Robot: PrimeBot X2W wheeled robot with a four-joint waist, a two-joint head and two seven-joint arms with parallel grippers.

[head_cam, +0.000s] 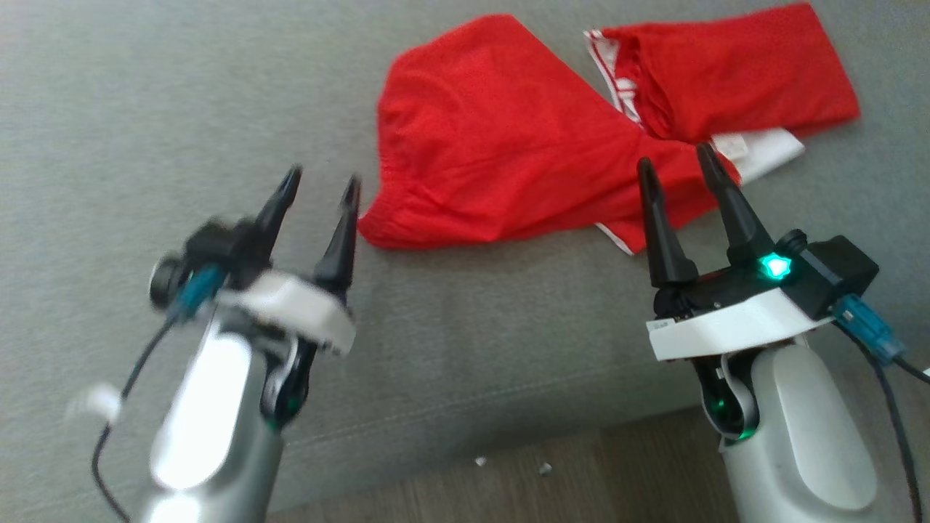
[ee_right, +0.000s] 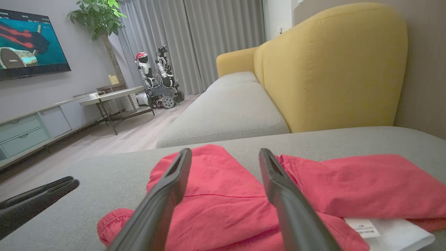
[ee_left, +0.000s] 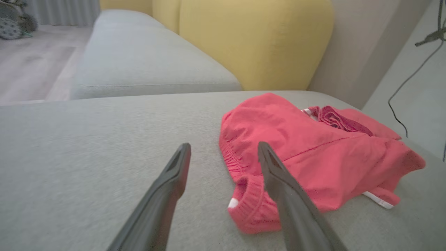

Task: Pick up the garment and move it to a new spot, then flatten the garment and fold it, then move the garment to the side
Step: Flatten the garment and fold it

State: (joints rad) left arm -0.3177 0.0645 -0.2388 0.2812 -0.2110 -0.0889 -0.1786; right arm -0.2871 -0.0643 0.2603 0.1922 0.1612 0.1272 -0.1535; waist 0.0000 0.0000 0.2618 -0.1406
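The garment is a pair of red shorts with white side trim and a white lining, lying crumpled on the grey sofa seat. It also lies ahead in the left wrist view and the right wrist view. My left gripper is open, hovering just left of the waistband corner, holding nothing. My right gripper is open above the garment's near right edge, by the white lining, and is empty too.
The sofa's front edge runs below the grippers, with wooden floor beyond. A yellow backrest rises behind the seat. A low table, a TV cabinet and another robot stand across the room.
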